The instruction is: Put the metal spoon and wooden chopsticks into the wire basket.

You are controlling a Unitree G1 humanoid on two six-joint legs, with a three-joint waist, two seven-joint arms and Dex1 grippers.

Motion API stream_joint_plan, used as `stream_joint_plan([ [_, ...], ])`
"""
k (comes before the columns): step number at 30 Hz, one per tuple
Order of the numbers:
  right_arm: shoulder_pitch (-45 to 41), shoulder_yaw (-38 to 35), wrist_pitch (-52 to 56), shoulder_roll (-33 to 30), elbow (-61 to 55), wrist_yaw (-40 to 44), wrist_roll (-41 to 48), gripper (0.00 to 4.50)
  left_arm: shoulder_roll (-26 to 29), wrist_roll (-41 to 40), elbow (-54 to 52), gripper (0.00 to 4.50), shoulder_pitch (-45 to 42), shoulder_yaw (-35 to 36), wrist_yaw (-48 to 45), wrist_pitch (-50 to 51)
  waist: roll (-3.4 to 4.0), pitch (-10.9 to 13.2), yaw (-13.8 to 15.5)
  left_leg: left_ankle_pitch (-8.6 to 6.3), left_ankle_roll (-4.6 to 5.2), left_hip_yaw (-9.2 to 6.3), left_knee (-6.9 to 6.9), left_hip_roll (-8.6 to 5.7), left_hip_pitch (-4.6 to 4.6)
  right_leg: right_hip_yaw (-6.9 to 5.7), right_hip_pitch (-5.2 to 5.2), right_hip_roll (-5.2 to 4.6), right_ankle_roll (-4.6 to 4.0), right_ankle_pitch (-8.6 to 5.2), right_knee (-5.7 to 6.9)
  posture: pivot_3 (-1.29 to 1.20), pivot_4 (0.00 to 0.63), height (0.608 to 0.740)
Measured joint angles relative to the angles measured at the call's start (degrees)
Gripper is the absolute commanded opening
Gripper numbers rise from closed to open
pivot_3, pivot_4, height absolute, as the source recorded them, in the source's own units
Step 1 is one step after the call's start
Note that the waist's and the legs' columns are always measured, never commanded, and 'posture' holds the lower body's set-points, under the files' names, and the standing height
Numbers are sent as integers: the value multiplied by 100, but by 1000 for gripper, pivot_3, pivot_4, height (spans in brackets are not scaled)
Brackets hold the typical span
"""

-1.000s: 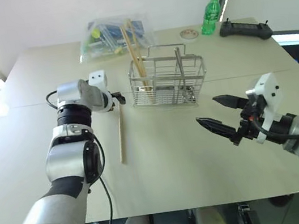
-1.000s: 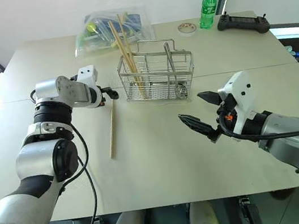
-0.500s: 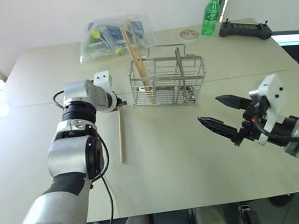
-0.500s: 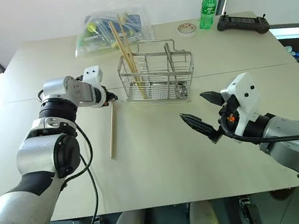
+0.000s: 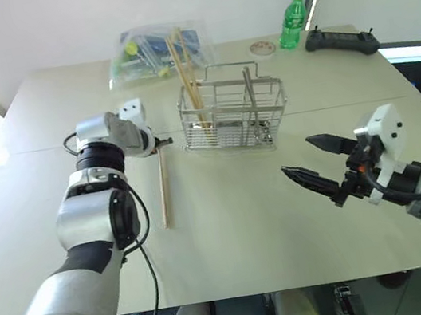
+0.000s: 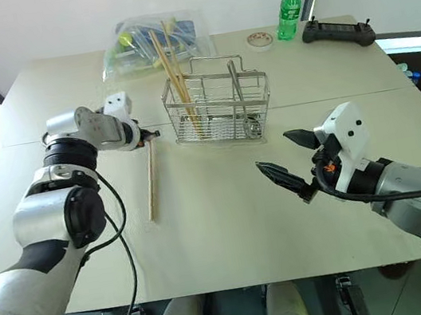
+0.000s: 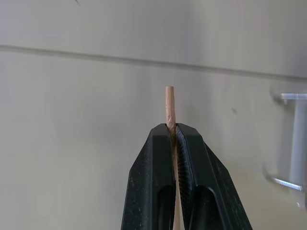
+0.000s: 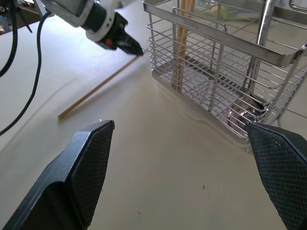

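Observation:
The wire basket (image 5: pixel 234 113) stands at the middle back of the table. Two wooden chopsticks (image 5: pixel 184 69) lean upright in its left compartment, and the metal spoon (image 5: pixel 248 86) stands in the right one, handle up. Another wooden chopstick (image 5: pixel 162 188) lies slanted on the table left of the basket. My left gripper (image 5: pixel 164 142) is shut on its far end; in the left wrist view the stick's tip (image 7: pixel 169 98) pokes out past the closed fingers (image 7: pixel 156 158). My right gripper (image 5: pixel 297 156) hovers open at the front right, with nothing between its fingers.
A clear plastic bag (image 5: pixel 156 49) of colourful items lies behind the basket. A green bottle (image 5: pixel 294 20), a small round lid (image 5: pixel 262 48) and a black controller (image 5: pixel 340 40) sit at the back right. The table's front edge (image 5: pixel 296 282) is near my arms.
My left gripper has shut on the far end of the lying chopstick. The right gripper has stayed where it was.

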Motion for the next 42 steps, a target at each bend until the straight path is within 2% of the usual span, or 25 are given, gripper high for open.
stream_joint_plan([
  [6, -68, -16, 18, -135, 15, 58, 156, 4500, 523, -133, -822, 38, -481, 202, -682, -2529, 0, 0, 51, -2, 1, -2, 2, 0, -5, 0, 11, -17, -1, 1, -17, 0, 150, 690],
  [11, -65, -15, 69, -161, 47, 51, 180, 4500, 338, -679, -1509, 38, -686, 579, -1124, -3334, 0, 0, 32, -6, 9, 0, 5, -2, -5, 0, 15, -16, 2, 2, -22, 0, 150, 690],
  [18, 39, -26, 120, -174, 29, 21, 208, 4500, -212, -1149, -2183, 38, -805, 570, -1533, -3369, 1, -1, 23, -5, 11, 0, 11, -2, 1, -2, 19, -7, 2, 1, -13, 0, 150, 690],
  [27, 351, -94, 113, -18, -215, -328, 312, 4500, -818, -1121, -2268, 38, -752, -118, -2136, -3426, 3, -2, 15, -6, 13, 2, 10, -4, 1, -1, 20, -6, 1, 1, -14, 0, 150, 690],
  [33, 478, -303, 59, 27, -304, -574, 380, 4500, -892, -924, -2296, 38, -357, -477, -2318, -3507, 6, -3, 20, -5, 14, 1, 14, -2, 2, -1, 20, -2, 1, 1, -12, 0, 150, 690],
  [39, 586, -327, -22, 29, -349, -703, 415, 4500, -881, -867, -2534, 38, -227, -514, -2329, -3345, 5, -3, 22, -6, 16, 0, 12, -3, 0, -1, 20, -3, 1, 1, -15, 0, 150, 690],
  [42, 578, -325, -53, 28, -348, -728, 430, 4500, -901, -881, -2784, 982, -49, -514, -2314, -3166, 8, -4, 21, -7, 17, -1, 12, -3, 1, -1, 20, -3, 0, 1, -14, 0, 150, 690],
])
